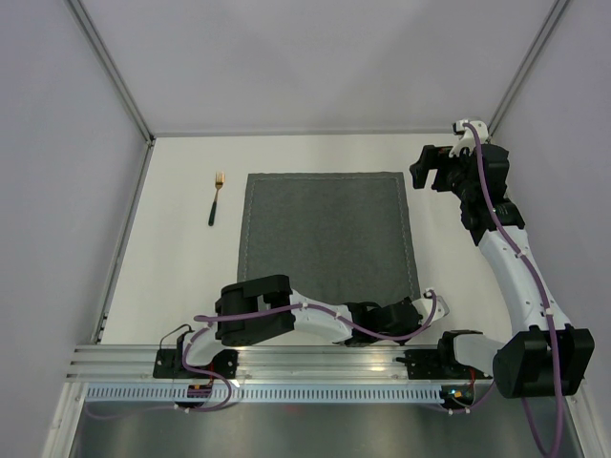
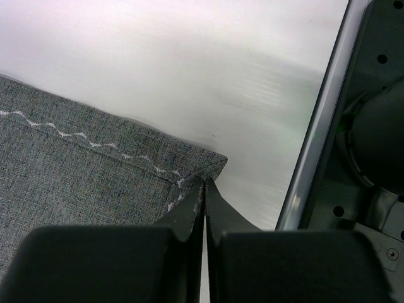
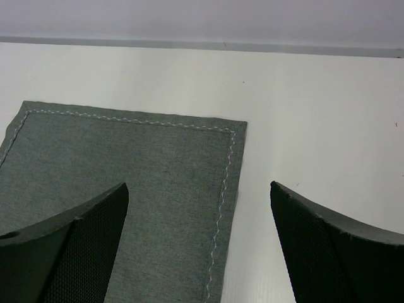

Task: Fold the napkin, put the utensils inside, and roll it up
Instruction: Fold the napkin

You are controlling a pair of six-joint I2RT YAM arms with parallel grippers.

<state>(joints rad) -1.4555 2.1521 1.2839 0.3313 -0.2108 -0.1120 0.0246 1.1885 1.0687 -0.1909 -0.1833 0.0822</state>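
Napkin [image 1: 329, 234]: flat on table [image 1: 191, 277], centre. Soft, light, likely limp; best taken by corners. Left gripper [image 2: 205, 184] pressed together, apparently pinching near right corner. Right gripper [image 3: 199, 185] spread above far right corner.

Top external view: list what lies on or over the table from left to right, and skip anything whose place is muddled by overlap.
fork → napkin → right pincer, open above the table past the napkin's far right corner.
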